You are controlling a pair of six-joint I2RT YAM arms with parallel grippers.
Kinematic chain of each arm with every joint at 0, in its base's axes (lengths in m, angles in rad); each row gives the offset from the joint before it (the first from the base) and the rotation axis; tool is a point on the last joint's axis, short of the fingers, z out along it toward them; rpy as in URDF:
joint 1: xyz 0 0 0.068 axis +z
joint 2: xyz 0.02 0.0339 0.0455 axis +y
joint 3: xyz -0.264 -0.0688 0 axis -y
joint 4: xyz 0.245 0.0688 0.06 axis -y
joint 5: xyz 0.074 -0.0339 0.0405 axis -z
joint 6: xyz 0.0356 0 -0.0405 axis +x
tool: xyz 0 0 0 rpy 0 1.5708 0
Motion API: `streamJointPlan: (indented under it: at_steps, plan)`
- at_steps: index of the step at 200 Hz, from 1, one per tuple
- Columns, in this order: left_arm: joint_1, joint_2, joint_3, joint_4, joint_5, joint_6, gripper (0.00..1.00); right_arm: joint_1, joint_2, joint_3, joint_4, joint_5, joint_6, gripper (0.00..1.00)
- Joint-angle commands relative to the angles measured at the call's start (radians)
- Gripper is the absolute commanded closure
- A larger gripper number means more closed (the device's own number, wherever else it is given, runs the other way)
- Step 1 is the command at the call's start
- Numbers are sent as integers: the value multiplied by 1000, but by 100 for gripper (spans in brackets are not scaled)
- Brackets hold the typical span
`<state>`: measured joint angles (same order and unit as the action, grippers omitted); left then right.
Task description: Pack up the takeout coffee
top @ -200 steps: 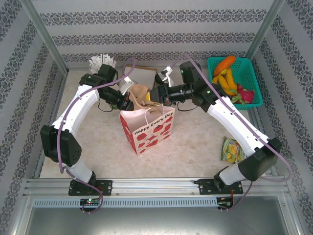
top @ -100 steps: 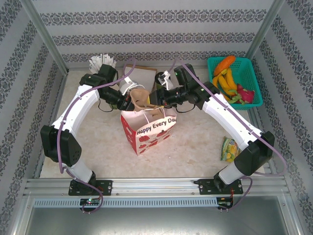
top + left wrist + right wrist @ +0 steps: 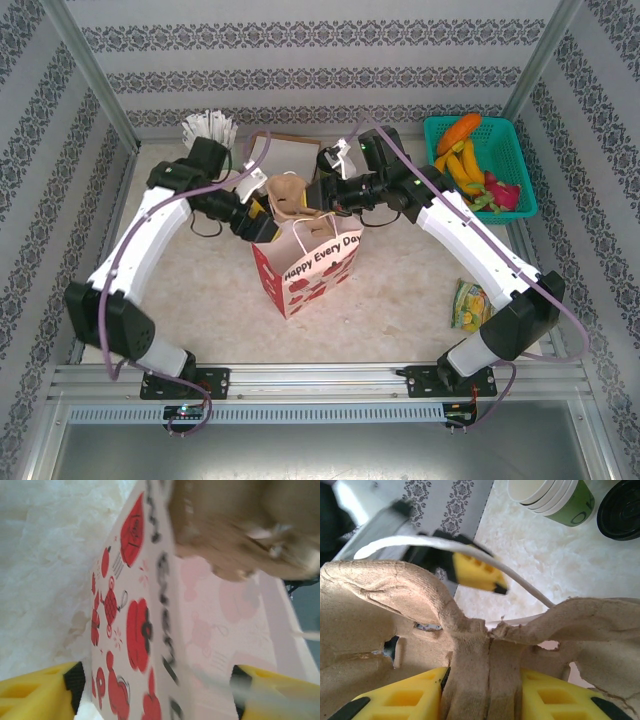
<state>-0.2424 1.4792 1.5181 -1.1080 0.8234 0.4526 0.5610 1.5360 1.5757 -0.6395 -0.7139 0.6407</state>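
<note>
A white gift bag (image 3: 305,265) printed with red designs stands mid-table. Above its mouth hangs a brown pulp cup carrier (image 3: 285,195), and my right gripper (image 3: 318,195) is shut on the carrier's middle handle (image 3: 482,680) between its yellow fingers (image 3: 400,700). My left gripper (image 3: 262,222) stands open at the bag's left rim. In the left wrist view the bag wall (image 3: 135,630) runs between its spread fingers (image 3: 35,692). The takeout coffee's black lid (image 3: 621,510) shows on the table beyond the carrier, beside a stack of lidless paper cups (image 3: 555,497).
A green basket (image 3: 505,125) of fruit sits at the back right. A snack packet (image 3: 472,305) lies near the right arm's base. At the back left stands a cup of white wrapped sticks (image 3: 207,127). A brown board (image 3: 290,152) lies behind the bag.
My left gripper has opened and let go of the bag's rim, drawing slightly toward the near left. The right gripper has lowered the carrier slightly over the bag's mouth.
</note>
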Motion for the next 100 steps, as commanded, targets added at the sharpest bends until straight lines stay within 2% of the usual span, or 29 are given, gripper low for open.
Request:
streamJointPlan:
  at_steps: [1,43,56,71,86,100]
  plan:
    - [-10,-157,-62,33,-46,85,16,7,-19,-8,10,37,-1,63]
    - [-10,-366,-157,76,-99,117,12,7,-30,-15,43,30,14,63]
    - [-9,-433,-191,125,-115,76,9,7,-30,-14,50,22,15,63]
    - [-17,-487,-228,208,-71,-11,3,7,-27,-17,48,19,3,63]
    - [-73,-502,-243,300,-62,-133,2,7,-19,-15,30,28,-12,63]
    - [-184,-498,-248,355,-140,-195,3,9,-13,-9,7,45,-26,63]
